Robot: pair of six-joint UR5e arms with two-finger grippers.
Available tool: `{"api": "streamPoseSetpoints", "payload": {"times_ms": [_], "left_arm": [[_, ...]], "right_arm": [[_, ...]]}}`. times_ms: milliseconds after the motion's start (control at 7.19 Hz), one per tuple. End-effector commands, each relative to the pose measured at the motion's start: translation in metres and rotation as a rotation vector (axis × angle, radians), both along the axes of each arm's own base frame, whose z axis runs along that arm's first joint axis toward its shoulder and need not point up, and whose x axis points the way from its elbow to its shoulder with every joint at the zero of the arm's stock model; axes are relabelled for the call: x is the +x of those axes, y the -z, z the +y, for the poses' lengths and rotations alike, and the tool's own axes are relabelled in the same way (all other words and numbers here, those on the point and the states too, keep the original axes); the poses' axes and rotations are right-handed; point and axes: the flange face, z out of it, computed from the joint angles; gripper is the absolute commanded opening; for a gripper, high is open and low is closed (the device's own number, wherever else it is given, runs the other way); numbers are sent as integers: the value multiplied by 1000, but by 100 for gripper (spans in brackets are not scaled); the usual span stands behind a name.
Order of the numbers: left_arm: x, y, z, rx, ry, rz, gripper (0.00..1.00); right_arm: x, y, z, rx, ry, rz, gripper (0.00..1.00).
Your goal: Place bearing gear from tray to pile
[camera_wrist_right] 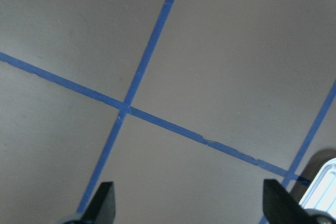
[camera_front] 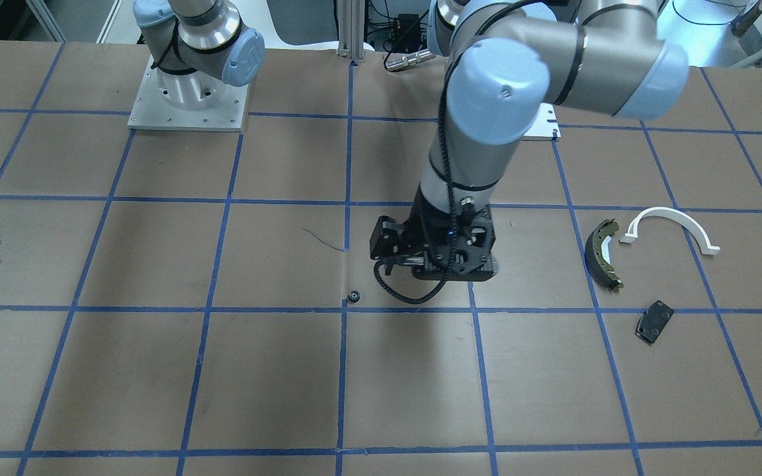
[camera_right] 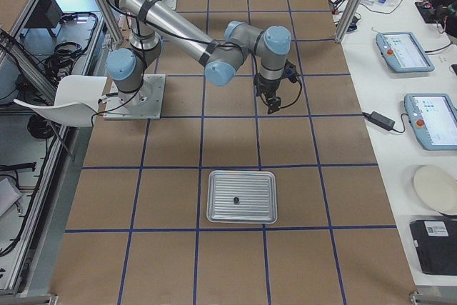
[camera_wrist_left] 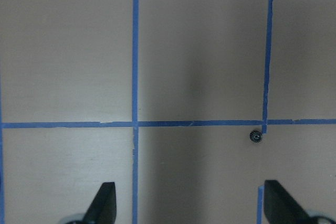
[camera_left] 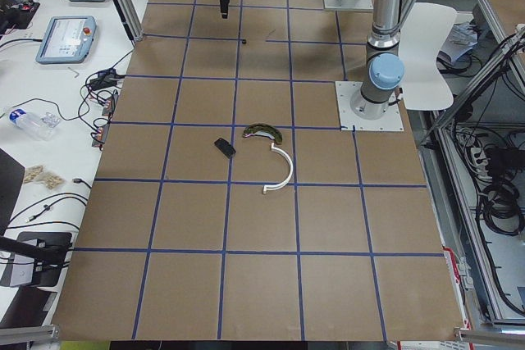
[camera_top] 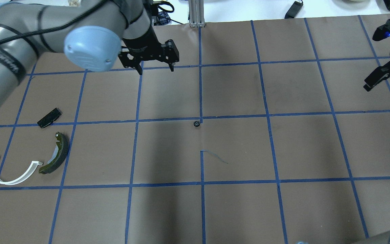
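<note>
a small black toothed bearing gear (camera_top: 197, 123) is lying flat on the brown paper-covered table (camera_top: 235, 210), just beside a crossing of the blue tape grid lines (camera_top: 268, 117) near the middle of the table, with nothing touching it. the left gripper (camera_top: 156, 70) is hanging over the table near the gear but apart from it, its 2 black fingers (camera_wrist_left: 103, 204) spread wide and holding nothing; in the left wrist view the gear is showing ahead of the fingers, toward the right-hand one. the pile is lying well apart from the gear on the robot's left side of the table: a dark olive curved brake shoe (camera_top: 57, 153), a white plastic arc (camera_top: 9, 175) with one end just beside the shoe's lower end, and a small black flat plate (camera_top: 49, 118) sitting near them but touching neither. the right gripper (camera_wrist_right: 189, 208) is hovering over bare table on the robot's right side, its 2 fingers also standing wide apart and gripping nothing. a ribbed rectangular silver metal tray (camera_right: 241, 196) is resting further out on that side, its corner peeking into the right wrist view; 1 small dark part (camera_right: 235, 199) is sitting near the tray's middle, too small to tell what it is.
</note>
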Motion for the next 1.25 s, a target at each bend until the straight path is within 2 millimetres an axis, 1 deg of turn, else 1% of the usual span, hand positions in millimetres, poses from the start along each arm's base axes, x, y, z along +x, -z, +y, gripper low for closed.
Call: {"api": "streamPoseSetpoints", "payload": {"times_ms": [0, 139, 278, 418, 557, 696, 835, 974, 1113], "left_arm": [[-52, 73, -5, 50, 5, -16, 100], [-67, 97, -2, 82, 27, -34, 100], [-75, 121, 2, 119, 36, -51, 100], [-84, 147, 13, 145, 21, -65, 100], [-85, 161, 16, 131, 27, -83, 100], [-84, 173, 18, 120, 28, -97, 98], [-82, 182, 22, 133, 21, -107, 94], [-82, 190, 29, 151, 0, -113, 94], [-81, 195, 33, 164, -17, -111, 92]], "right_arm": [[-128, 34, 24, 44, -86, -10, 100], [-158, 44, 39, 67, -136, -17, 100], [-196, 47, 64, 79, -150, -15, 100], [-234, 64, 84, 74, -149, -11, 100], [-272, 89, 102, 57, -171, 4, 100], [-306, 101, 124, 48, -141, 2, 100], [-310, 113, 123, 55, -142, -12, 100], [-313, 133, 123, 64, -134, -34, 100], [-311, 141, 120, 69, -90, -43, 100]]}}
